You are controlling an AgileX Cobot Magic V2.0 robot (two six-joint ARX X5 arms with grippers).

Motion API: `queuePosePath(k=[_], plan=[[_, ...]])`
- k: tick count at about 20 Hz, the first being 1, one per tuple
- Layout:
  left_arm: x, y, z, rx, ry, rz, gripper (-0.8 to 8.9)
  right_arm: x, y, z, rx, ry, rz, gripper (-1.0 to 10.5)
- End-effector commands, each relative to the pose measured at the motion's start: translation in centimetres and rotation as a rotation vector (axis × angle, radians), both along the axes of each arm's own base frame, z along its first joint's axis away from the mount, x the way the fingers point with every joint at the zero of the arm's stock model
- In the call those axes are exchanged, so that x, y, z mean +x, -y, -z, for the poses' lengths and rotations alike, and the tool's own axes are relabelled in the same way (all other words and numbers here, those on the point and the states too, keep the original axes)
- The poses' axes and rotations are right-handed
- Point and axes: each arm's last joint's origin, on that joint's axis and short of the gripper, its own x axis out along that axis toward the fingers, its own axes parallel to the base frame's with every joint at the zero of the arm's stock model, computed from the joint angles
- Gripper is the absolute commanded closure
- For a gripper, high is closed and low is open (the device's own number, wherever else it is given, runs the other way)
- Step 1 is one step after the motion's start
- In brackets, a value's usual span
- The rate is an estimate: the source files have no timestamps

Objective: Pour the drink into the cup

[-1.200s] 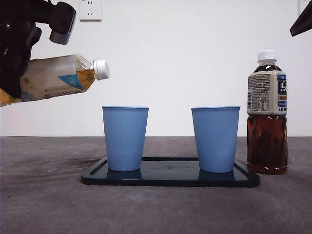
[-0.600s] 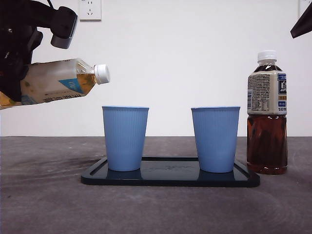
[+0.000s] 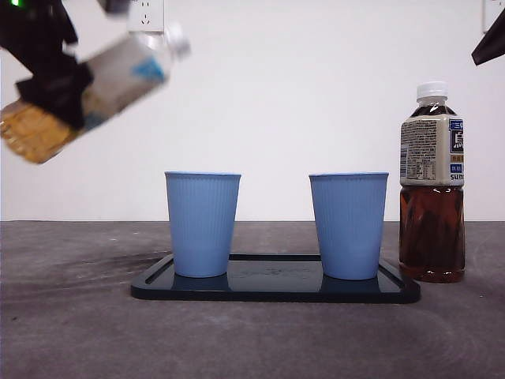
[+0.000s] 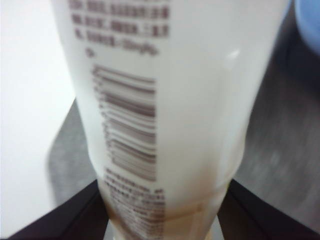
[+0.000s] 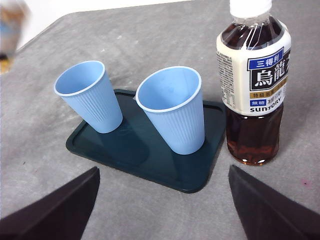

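My left gripper [image 3: 49, 75] is shut on a pale-labelled drink bottle [image 3: 106, 75] high at the left of the front view. The bottle tilts steeply, white cap [image 3: 175, 35] up, amber drink pooled at its base. In the left wrist view the bottle [image 4: 170, 100] fills the frame between my jaws. Two blue ribbed cups, left [image 3: 203, 223] and right [image 3: 349, 225], stand upright on a dark tray [image 3: 276, 290]. The held bottle is up and to the left of the left cup. My right gripper [image 5: 163, 172] is open and empty, above the table in front of the tray.
A capped bottle of dark tea [image 3: 432, 189] stands on the table just right of the tray; it also shows in the right wrist view [image 5: 254, 85]. The right arm shows as a black tip [image 3: 491, 43] at the top right corner. A wall socket [image 3: 146, 14] is behind.
The held bottle has swung from nearly level, neck toward the left cup, to steeply cap-up and has risen. The drink has run to its base. Cups, tray and tea bottle have not moved.
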Motion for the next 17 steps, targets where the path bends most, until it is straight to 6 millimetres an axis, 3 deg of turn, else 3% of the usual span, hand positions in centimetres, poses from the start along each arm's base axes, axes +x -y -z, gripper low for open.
queuePosePath(k=[1, 5, 8, 17], plan=[[-0.8, -0.8, -3.0, -0.478, 0.1, -0.142, 5.75, 0.0, 0.0, -0.5, 0.002, 0.023, -0.004, 5.3], [-0.9, -1.9, -3.5, -0.819, 0.119, -0.203, 5.73, 0.0, 0.0, -0.5, 0.0, 0.026, -0.005, 5.3], [-0.5, -1.9, -1.6, -1.017, 0.173, -0.238, 5.74, 0.0, 0.0, -0.5, -0.001, 0.026, -0.002, 5.3], [-0.2, -1.8, 5.8, -1.07, 0.215, -0.209, 5.74, 0.0, 0.1, -0.5, -0.018, 0.033, 0.044, 5.3]])
